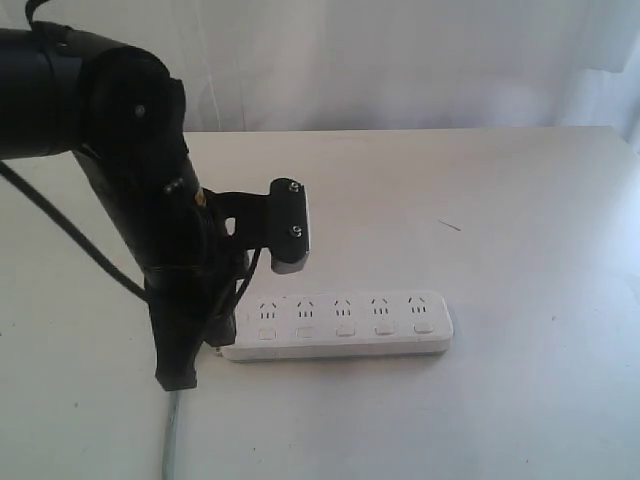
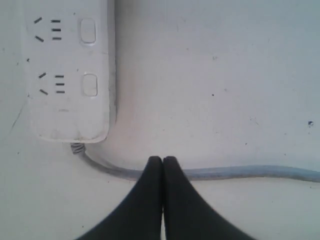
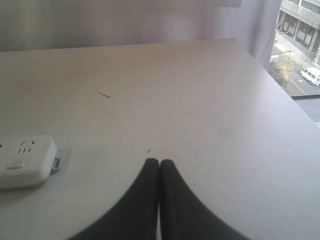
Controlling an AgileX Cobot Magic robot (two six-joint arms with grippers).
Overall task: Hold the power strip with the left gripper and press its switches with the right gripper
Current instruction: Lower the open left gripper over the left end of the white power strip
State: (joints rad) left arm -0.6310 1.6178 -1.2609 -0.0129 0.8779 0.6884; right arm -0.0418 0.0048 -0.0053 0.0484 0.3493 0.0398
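The white power strip (image 1: pixel 340 325) lies flat on the table, its row of switches (image 1: pixel 345 329) along the near side. Its grey cord (image 1: pixel 172 440) leaves the left end and runs toward the front edge. My left gripper (image 1: pixel 177 378) points down just beside that cord end, apart from the strip. In the left wrist view it (image 2: pixel 163 159) is shut and empty, tips over the cord (image 2: pixel 240 173), with the strip's end (image 2: pixel 70 75) and two switches (image 2: pixel 90 84) beyond. My right gripper (image 3: pixel 159 162) is shut and empty over bare table, off the strip's other end (image 3: pixel 25 160); the exterior view does not show it.
The white table (image 1: pixel 520 200) ends at a pale curtain at the back. A small dark mark (image 1: pixel 449 225) lies on it right of the middle. In the right wrist view the table's corner (image 3: pixel 240 45) stands near a window onto a street.
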